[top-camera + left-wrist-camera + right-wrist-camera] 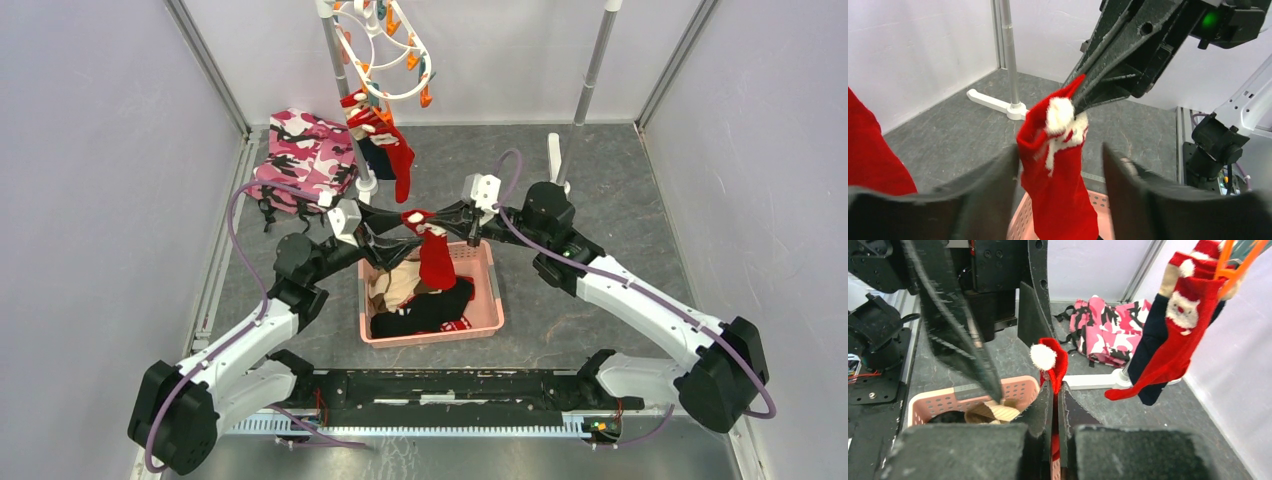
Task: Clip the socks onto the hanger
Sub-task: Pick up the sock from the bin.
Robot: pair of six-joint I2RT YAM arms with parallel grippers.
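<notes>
A red sock with white trim hangs over the pink basket. My right gripper is shut on its cuff, the red fabric pinched between the pads. My left gripper is open, with one finger on each side of the sock; the sock lies close against the left finger. The white hanger with orange and teal clips hangs from the rack at the back. A red Santa sock and a navy sock hang clipped to it. Black and beige socks lie in the basket.
A pink camouflage cloth lies at the back left beside the rack's left pole. The right pole stands at the back right, with its white foot on the grey floor. Walls close in on both sides.
</notes>
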